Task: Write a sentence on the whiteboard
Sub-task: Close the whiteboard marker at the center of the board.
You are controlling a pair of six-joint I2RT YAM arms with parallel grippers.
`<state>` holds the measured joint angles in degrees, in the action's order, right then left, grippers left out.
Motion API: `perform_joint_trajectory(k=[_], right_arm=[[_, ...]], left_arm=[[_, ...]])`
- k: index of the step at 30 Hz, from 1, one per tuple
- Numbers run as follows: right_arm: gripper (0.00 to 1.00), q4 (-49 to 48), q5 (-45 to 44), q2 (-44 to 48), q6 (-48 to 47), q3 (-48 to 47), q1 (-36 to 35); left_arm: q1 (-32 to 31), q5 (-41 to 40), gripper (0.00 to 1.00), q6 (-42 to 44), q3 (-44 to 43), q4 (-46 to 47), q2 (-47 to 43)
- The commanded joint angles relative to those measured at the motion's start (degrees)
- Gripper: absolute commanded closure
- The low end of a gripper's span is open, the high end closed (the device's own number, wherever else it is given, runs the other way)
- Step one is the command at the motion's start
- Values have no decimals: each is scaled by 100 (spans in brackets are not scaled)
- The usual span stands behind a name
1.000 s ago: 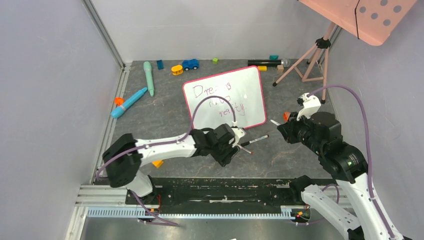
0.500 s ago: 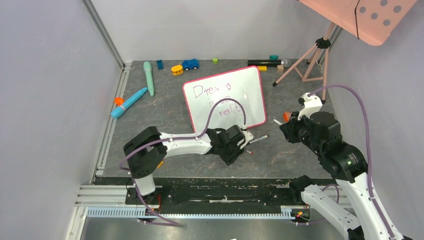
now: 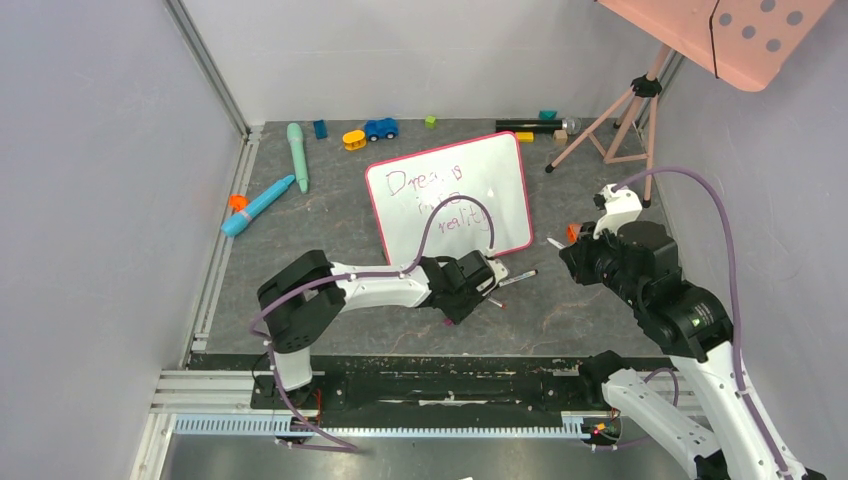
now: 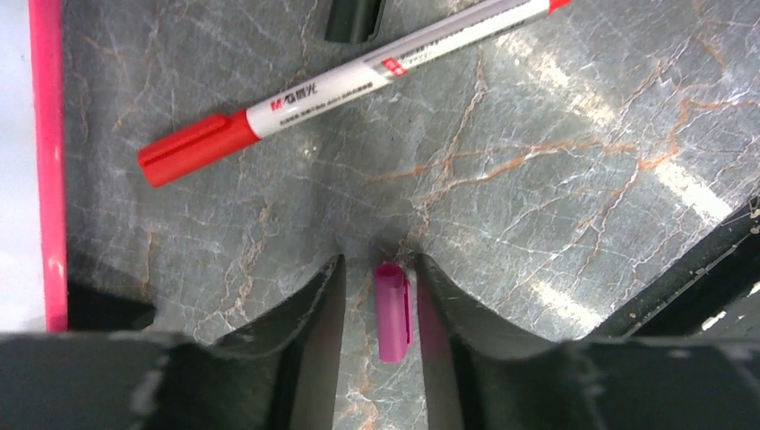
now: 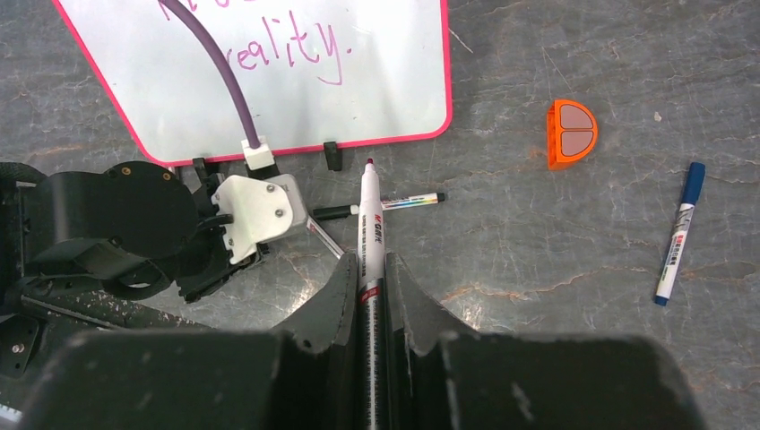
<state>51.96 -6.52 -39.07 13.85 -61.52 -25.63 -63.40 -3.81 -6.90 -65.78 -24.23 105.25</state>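
The whiteboard point(image 3: 495, 170) with a pink-red frame stands mid-table, also in the right wrist view point(image 5: 376, 81). The purple sentence point(image 3: 440, 205) is partly hidden by the left arm's cable; "reality." point(image 5: 287, 49) shows. My left gripper point(image 3: 480, 293) is low at the table in front of the board. Its jaws point(image 4: 376, 262) are open and straddle a magenta pen cap point(image 4: 392, 309) lying on the table, with a gap on the left side. My right gripper point(image 3: 568, 262) is shut point(image 5: 370, 262) on an uncapped white marker point(image 5: 370, 215), tip pointing toward the board's bottom edge.
A red-capped white marker point(image 4: 323, 90) lies just beyond the left fingers. A small marker point(image 3: 515, 278) lies by the board's foot. An orange half-round piece point(image 5: 571, 133) and a blue marker point(image 5: 677, 235) lie to the right. A tripod point(image 3: 620, 120) and toys point(image 3: 380, 128) stand at the back.
My left arm has reached further right and lowered, bringing its jaws around the magenta cap. My right gripper has held the marker almost still.
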Motion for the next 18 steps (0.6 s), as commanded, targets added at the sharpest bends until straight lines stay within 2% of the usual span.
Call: perform_joint_trajectory(k=[1, 2, 5, 10, 15, 18], right_arm=[[100, -202, 4, -37, -85, -129, 18], [100, -217, 31, -52, -90, -118, 14], [100, -244, 55, -73, -103, -116, 14], [100, -258, 88, -86, -119, -120, 14], [100, -257, 109, -68, -119, -118, 11], [100, -258, 112, -49, -136, -124, 14]], left_arm=[[-9, -34, 54, -214, 352, -107, -262], [-13, -2, 51, -231, 393, -83, -300], [-6, 56, 50, -225, 332, -226, -222], [-11, 79, 59, -319, 267, -364, -99], [-2, 179, 75, -363, 62, -542, 162], [-3, 105, 92, -425, -4, -659, 113]])
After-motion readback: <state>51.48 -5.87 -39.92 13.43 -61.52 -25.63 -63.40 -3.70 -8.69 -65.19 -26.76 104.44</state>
